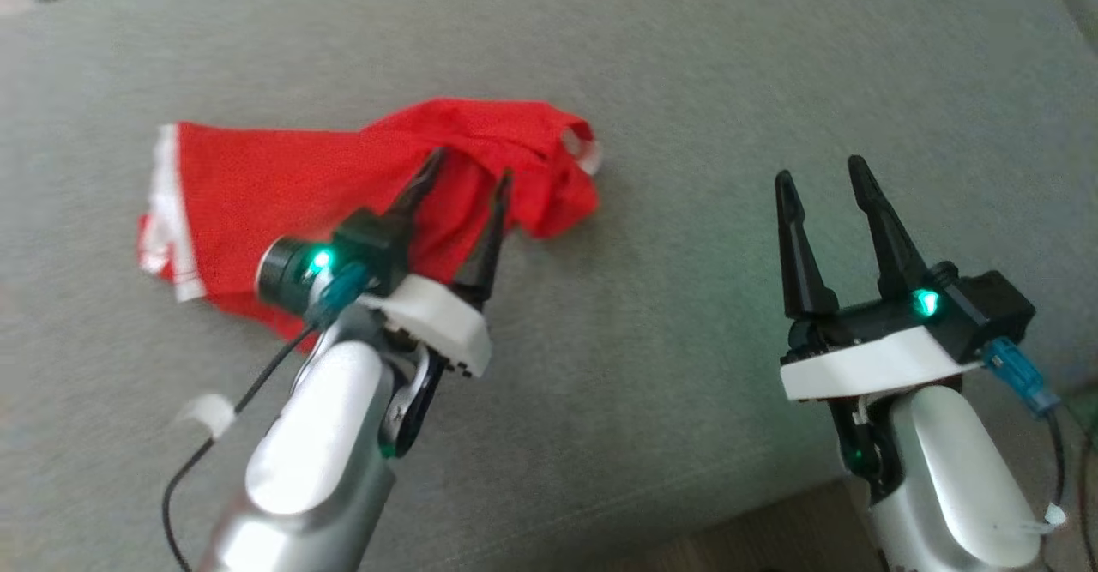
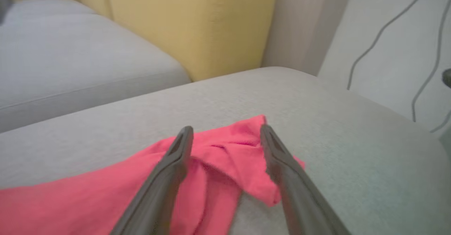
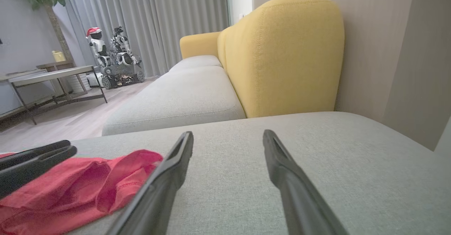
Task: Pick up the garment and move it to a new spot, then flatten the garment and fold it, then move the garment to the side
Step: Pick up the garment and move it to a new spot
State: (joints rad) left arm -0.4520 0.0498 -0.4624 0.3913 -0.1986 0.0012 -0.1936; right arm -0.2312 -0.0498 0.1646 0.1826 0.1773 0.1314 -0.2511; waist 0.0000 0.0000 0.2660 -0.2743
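Observation:
The garment (image 1: 283, 195) is red with white trim, lying crumpled on the grey cushion (image 1: 686, 83); its right end is bunched into folds. My left gripper (image 1: 472, 167) hovers over that bunched end, jaws open, with nothing between its fingers. The left wrist view shows the garment (image 2: 218, 161) under and between the spread fingers. My right gripper (image 1: 822, 171) stands open over bare cushion well to the right of the cloth. In the right wrist view the garment (image 3: 70, 189) lies at lower left, with the left gripper's fingers (image 3: 31, 162) above it.
The cushion's front edge (image 1: 772, 495) runs along the lower right, floor beyond it. A yellow sofa back (image 3: 285, 51) and a second grey seat (image 3: 183, 94) stand behind. Farther off are a low table (image 3: 53, 74) and small robots (image 3: 112, 57).

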